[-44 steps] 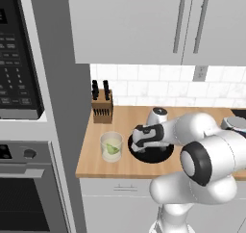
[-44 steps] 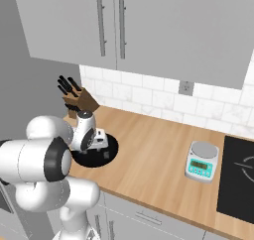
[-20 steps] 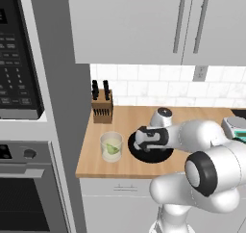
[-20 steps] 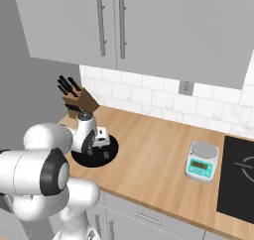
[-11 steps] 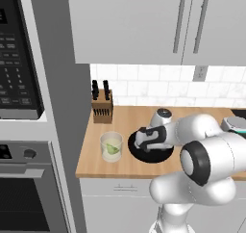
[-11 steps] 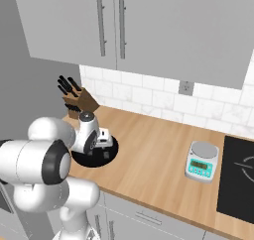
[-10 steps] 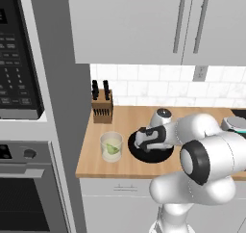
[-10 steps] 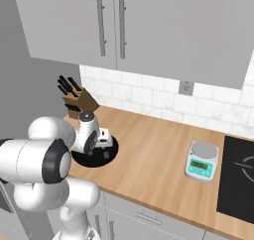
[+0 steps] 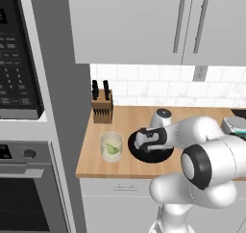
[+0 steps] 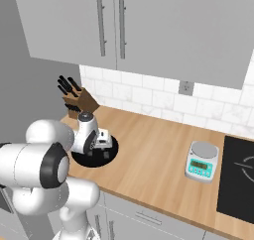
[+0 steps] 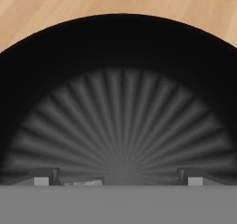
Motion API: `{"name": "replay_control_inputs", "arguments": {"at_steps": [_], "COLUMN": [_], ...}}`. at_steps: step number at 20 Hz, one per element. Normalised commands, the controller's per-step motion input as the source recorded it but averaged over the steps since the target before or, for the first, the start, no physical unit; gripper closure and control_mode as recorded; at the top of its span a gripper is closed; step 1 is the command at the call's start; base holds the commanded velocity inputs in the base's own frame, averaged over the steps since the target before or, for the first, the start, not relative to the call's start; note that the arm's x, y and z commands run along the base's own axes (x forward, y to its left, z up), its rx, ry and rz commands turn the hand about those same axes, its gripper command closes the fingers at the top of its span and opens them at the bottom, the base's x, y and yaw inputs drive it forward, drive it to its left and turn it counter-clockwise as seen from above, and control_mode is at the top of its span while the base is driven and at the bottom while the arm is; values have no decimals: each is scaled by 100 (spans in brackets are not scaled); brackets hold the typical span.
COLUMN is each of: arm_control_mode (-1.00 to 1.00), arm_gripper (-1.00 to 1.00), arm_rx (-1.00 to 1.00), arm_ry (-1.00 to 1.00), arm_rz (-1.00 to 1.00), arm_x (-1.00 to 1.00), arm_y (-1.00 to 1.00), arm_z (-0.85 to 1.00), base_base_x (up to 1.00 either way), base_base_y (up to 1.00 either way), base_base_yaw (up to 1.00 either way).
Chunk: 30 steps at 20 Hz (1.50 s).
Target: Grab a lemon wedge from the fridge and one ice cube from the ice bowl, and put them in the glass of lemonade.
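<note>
The ice bowl (image 9: pixel 154 155) (image 10: pixel 93 158) is a shallow black dish on the wooden counter, and its ribbed inside (image 11: pixel 122 121) spreads across the hand view. My gripper (image 9: pixel 142 144) (image 10: pixel 103 141) (image 11: pixel 118 180) is down inside the bowl, open, fingertips (image 11: pixel 42 179) wide apart near the bottom. A small pale lump (image 11: pixel 84 183) lies between them, close to the left tip. The glass of lemonade (image 9: pixel 111 147) stands just left of the bowl, with a yellow-green lemon wedge (image 9: pixel 113 149) inside it. The fridge is out of view.
A knife block (image 9: pixel 101 107) (image 10: pixel 79 101) stands at the back wall behind the glass. A grey scale (image 10: pixel 202 160) sits to the right, beside a black cooktop (image 10: pixel 240 184). A microwave (image 9: pixel 17 63) and oven (image 9: pixel 29 188) fill the left.
The hand has stayed low in the bowl with only a slight shift; the arm's elbow moved a little. The glass and bowl have not moved.
</note>
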Motion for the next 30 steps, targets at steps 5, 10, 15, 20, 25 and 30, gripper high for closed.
{"name": "replay_control_inputs", "arguments": {"at_steps": [5, 10, 15, 20, 25, 30], "arm_control_mode": [-100, -100, -100, -100, -100, -100], "arm_gripper": [-100, -100, -100, -100, -100, -100], "arm_rx": [0, 0, 0, 0, 0, 0], "arm_ry": [0, -1, 1, 2, 0, 0], "arm_rz": [0, 0, 0, 0, 0, 0], "arm_x": [-7, 0, 0, -8, -12, 0], "arm_y": [0, 0, 0, 0, 0, 0], "arm_z": [0, -1, -43, -16, 0, -3], "base_base_x": [0, 0, 0, 0, 0, 0], "base_base_y": [0, 0, 0, 0, 0, 0], "base_base_yaw": [0, 0, 0, 0, 0, 0]}}
